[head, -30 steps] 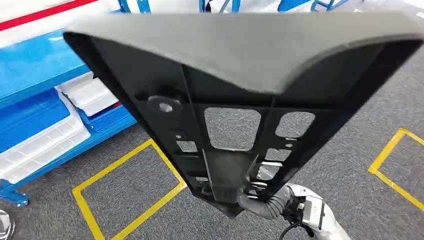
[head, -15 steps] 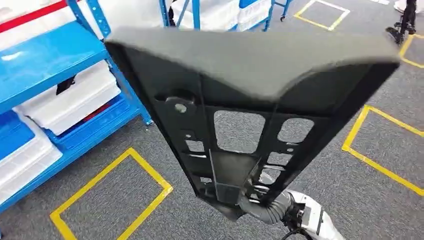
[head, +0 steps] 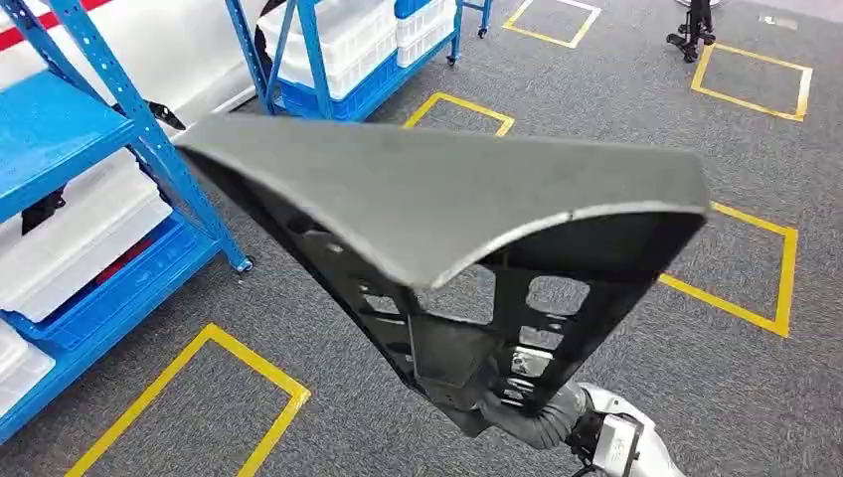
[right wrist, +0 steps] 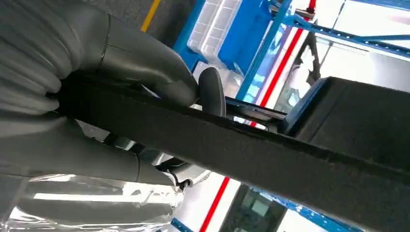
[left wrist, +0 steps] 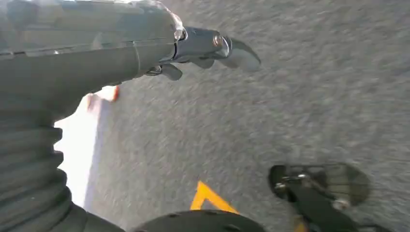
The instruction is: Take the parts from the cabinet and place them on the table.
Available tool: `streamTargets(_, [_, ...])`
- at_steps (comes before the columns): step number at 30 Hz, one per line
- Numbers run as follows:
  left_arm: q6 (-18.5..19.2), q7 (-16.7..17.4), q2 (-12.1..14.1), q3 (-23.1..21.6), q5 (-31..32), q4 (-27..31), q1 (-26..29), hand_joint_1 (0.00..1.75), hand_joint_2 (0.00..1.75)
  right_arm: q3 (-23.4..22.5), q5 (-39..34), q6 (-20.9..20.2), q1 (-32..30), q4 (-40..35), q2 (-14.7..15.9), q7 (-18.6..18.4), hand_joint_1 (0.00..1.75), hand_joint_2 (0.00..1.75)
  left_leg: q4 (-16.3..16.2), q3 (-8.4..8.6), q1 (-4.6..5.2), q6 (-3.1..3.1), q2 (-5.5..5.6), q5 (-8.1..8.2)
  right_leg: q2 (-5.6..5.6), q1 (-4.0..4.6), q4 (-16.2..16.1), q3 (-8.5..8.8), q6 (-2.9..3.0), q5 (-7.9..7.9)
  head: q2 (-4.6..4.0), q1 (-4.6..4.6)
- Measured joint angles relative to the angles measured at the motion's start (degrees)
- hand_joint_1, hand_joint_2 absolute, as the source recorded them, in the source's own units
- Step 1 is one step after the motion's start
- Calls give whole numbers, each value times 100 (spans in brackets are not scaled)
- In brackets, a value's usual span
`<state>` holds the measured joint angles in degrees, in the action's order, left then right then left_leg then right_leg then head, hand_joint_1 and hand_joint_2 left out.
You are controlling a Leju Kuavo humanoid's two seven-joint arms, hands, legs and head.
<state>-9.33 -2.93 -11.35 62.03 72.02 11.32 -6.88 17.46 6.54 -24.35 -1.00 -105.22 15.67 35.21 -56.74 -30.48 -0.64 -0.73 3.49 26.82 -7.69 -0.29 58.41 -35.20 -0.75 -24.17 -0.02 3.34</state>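
Observation:
A large black part (head: pixel 427 199), a wedge-shaped panel with a smooth grey top and a ribbed, cut-out underside, is held up close in front of the head view. My right hand (head: pixel 532 415) grips it at its narrow lower end. In the right wrist view the thumb and a dark finger of that hand (right wrist: pixel 121 63) clamp the part's black edge (right wrist: pixel 270 154). My left hand (left wrist: pixel 145 48) hangs over the grey carpet with its fingers (left wrist: pixel 227 48) stretched out and nothing in it.
A blue shelving rack (head: pixel 149 149) with white bins (head: pixel 80 229) stands at the left, a second rack (head: pixel 328 60) behind it. Yellow tape squares (head: pixel 199 397) (head: pixel 756 248) mark the grey carpet. A dark stand (head: pixel 693 30) is at the far right.
The whole picture has shifted: the camera has turned, so the racks slid left and more carpet shows at the right. The part, still held by the right hand, now shows more of its top.

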Motion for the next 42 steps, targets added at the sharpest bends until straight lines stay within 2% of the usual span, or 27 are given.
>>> streamTargets(1, [2, 0, -9, -18, 4, 0, -62, 0, 175, -2, 13, 2, -16, -17, -18, -2, 175, 175, 54, 33, -1, -20, -74, -40, 237, -12, 95, -34, 11, -71, 0, -2])
streamTargets(2, [17, -2, -30, -41, 11, 0, -95, 0, 175, -9, 20, 4, 7, -37, -22, 0, 175, 175, 82, 39, 1, -48, -146, -53, 484, -5, 356, -160, -10, -271, 0, -2])
streamTargets(3, [20, -4, -44, -55, 13, 0, -116, 0, 175, -13, 28, 7, 21, -44, -28, -4, 175, 175, 81, 33, 7, -56, -232, -53, 624, -14, 799, -376, -35, -520, 0, -2])
streamTargets(5, [24, -15, -61, -66, 13, 0, -119, 0, 175, -13, 39, 4, -6, -44, -46, -7, 175, 175, 76, 29, 17, -61, -413, -40, 713, -59, 1673, -788, -96, -869, 0, -2])
streamTargets(6, [24, -15, -61, -68, 13, 0, -111, 0, 175, -13, 44, 4, -16, -44, -46, -7, 175, 175, 73, 30, 16, -52, -494, -33, 730, -84, 1793, -842, -118, -852, 0, -2])
streamTargets(7, [22, -20, -61, -70, 15, 0, -113, 0, 175, -13, 48, 4, -21, -44, -46, -7, 175, 175, 72, 35, 15, -41, -572, -26, 755, -113, 1612, -742, -140, -701, 0, -2])
streamTargets(9, [2, -207, -79, -92, 111, 0, -143, 0, 175, -13, 46, -20, -23, -52, -46, -24, 175, 175, 52, 52, 6, -5, -696, 3, 889, -149, 627, -181, -164, -242, 0, -2])
streamTargets(10, [-35, -379, -89, -131, 160, 0, -177, 0, 175, -13, 35, -48, -38, -90, -46, -83, 175, 175, 25, 65, 18, 29, -736, 28, 1116, -149, 92, 137, -161, -88, 0, -2])
streamTargets(11, [-72, -545, -89, -177, 173, 0, -226, 0, 175, -11, 15, -79, -53, -116, -46, -138, 175, 175, 0, 58, 67, 76, -754, 61, 1284, -86, -10, 179, -109, -174, 0, -2])
streamTargets(15, [-173, -850, -111, -297, 262, 0, -415, 0, 175, 0, -212, -203, -163, -236, -46, -194, 175, 175, 18, 100, 51, 210, -943, 84, 1016, -59, -28, 118, 36, -135, 0, -2])
streamTargets(17, [-140, -782, -111, -383, 273, 0, -424, 0, 175, 2, -324, -245, -141, -251, -46, -168, 175, 175, -297, -8, 9, 257, -570, 343, 907, -105, -64, 138, 125, -102, 0, -2])
streamTargets(18, [-62, -719, -111, -380, 169, 0, -404, 0, 175, 4, -363, -271, -131, -247, -44, -155, 175, 175, -739, -204, 0, 257, -463, 592, 854, -97, -64, 134, 157, -101, 0, -2])
streamTargets(20, [37, -596, -111, -332, -81, 0, -291, 0, 175, 4, -389, -293, -140, -207, -41, -124, 175, 175, -1687, -656, 3, 265, -387, 974, 708, -72, -57, 127, 177, -105, 0, 0])
streamTargets(21, [46, -515, -109, -290, -197, 0, -214, 0, 175, 7, -394, -299, -153, -183, -42, -103, 175, 175, -1918, -785, 2, 261, -384, 987, 622, -61, -53, 128, 177, -105, 0, -2])
streamTargets(23, [26, -291, -100, -172, -390, 0, -40, 0, 175, -2, -387, -265, -162, -144, -41, -96, 175, 175, -1449, -619, 2, 224, -372, 592, 439, -54, -39, 137, 174, -107, 0, 0])
streamTargets(25, [-26, -51, -68, -59, -498, 0, 9, 0, 175, -52, -309, -219, -184, -146, -41, -98, 175, 175, -360, -149, 2, 168, -185, 44, 322, -54, -7, 141, 154, -120, 0, 0])
streamTargets(26, [-39, 63, -31, 0, -562, 0, 21, 0, 175, -79, -263, -199, -206, -161, -42, -100, 175, 175, -138, -56, -1, 140, 109, 100, 300, -60, 8, 117, 129, -123, 0, -2])
streamTargets(30, [-72, 304, -24, 83, -334, 0, -13, 0, 175, -188, -166, -201, -322, -334, -44, -116, 175, 175, -62, -37, 52, 36, -77, 28, 148, -80, -44, 89, -42, -67, 0, -2])
streamTargets(31, [-72, 332, -26, 72, -238, 0, -18, 0, 175, -208, -160, -201, -343, -356, -57, -111, 175, 175, 34, -2, -9, -15, -161, -35, 232, -79, 0, 91, -47, -92, 0, -2])
streamTargets(32, [-79, 332, -26, 66, -177, 0, -9, 0, 175, -254, -160, -194, -357, -367, -59, -94, 175, 175, 76, 26, 5, -47, -219, -47, 513, -50, 137, 31, -48, -209, 0, -4])
streamTargets(33, [-90, 297, -24, 63, -129, 0, 4, 0, 175, -295, -160, -190, -355, -365, -59, -70, 175, 175, 81, 27, 14, -71, -297, -52, 660, -55, 488, -149, -60, -448, 0, 0])
streamTargets(35, [-122, 177, -11, 35, -29, 0, 24, 0, 175, -345, -160, -184, -382, -360, -59, -24, 175, 175, 79, 14, 39, -78, -441, -47, 727, -82, 1404, -589, -95, -868, 0, -2])
streamTargets(36, [-160, 124, 2, 13, 0, 0, 34, 0, 175, -367, -157, -190, -399, -354, -59, -4, 175, 175, 76, 9, 47, -76, -516, -40, 735, -101, 1724, -738, -111, -944, 0, -2])
streamTargets(38, [-234, 28, 22, -31, 0, 0, 48, 0, 175, -409, -131, -216, -399, -343, -59, -4, 175, 175, 71, 22, 50, -55, -651, -21, 771, -128, 1425, -565, -130, -677, 0, -2])
streamTargets(40, [-304, -37, 33, -59, -4, 0, 54, 0, 175, -439, -129, -240, -391, -350, -59, -33, 175, 175, 47, 51, 45, -15, -760, 15, 948, -146, 357, 46, -131, -214, 0, -2])
streamTargets(41, [-336, -70, 51, -68, -2, 2, 57, 0, 175, -452, -127, -254, -381, -350, -59, -70, 175, 175, 29, 62, 62, 21, -805, 40, 1206, -130, -38, 237, -111, -248, 0, -2])
streamTargets(42, [-363, -70, 65, -74, 11, 2, 62, 0, 175, -459, -118, -262, -383, -358, -59, -107, 175, 175, 6, 52, 96, 68, -838, 71, 1156, -89, -39, 237, -51, -220, 0, -2])
